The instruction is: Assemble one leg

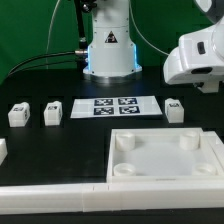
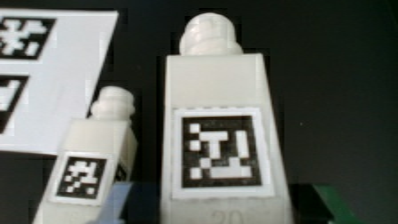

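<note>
In the wrist view my gripper (image 2: 222, 208) is shut on a leg (image 2: 217, 120), a white block with a round peg on its far end and a black-and-white tag facing the camera. The fingers (image 2: 150, 203) press both its sides. It hangs above the table. A second leg (image 2: 98, 160) lies below beside the marker board (image 2: 36, 70). In the exterior view the gripper (image 1: 205, 84) is raised at the right, above the leg lying (image 1: 175, 110) right of the marker board (image 1: 115, 107); only the held leg's end is visible there.
Two more legs (image 1: 18, 115) (image 1: 52, 112) lie at the exterior view's left. The large white square panel (image 1: 165, 160) with round corner sockets lies at the front right. A low white wall (image 1: 60, 195) runs along the front. The robot base (image 1: 108, 50) stands behind the marker board.
</note>
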`<state>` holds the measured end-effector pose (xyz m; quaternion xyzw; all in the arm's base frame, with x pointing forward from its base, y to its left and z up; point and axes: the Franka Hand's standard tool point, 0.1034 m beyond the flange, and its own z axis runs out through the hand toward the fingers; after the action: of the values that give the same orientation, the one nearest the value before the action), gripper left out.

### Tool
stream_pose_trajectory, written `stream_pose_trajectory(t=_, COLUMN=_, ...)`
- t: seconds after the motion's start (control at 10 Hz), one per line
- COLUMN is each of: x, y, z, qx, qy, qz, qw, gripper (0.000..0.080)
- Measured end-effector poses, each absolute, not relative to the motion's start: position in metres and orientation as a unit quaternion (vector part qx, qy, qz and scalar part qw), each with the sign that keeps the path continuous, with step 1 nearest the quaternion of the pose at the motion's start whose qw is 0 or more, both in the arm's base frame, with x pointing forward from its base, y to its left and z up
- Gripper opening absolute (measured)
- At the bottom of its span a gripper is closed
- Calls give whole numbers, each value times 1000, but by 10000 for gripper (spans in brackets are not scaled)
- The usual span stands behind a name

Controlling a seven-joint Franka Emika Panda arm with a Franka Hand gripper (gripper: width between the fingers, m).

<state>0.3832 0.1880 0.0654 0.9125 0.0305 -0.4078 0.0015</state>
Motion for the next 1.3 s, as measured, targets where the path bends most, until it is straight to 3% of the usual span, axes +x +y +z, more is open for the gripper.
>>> stream_pose_trajectory(t=0.4, x=400, y=189, z=65, qx=964, qy=35, qz=-261, qw=-19, gripper=292)
stream_pose_trajectory(t=0.8, x=480, y=155, z=105, qx=992, qy=54, qz=-107, qw=-42, gripper=294)
stream_pose_trajectory(t=1.0, x=522, y=142, z=115, qx=996, qy=74, qz=-15, qw=-52, gripper=294)
stream_pose_trajectory(t=1.3, x=518, y=143, z=112, qx=989, qy=71, qz=115, qw=-58, gripper=294)
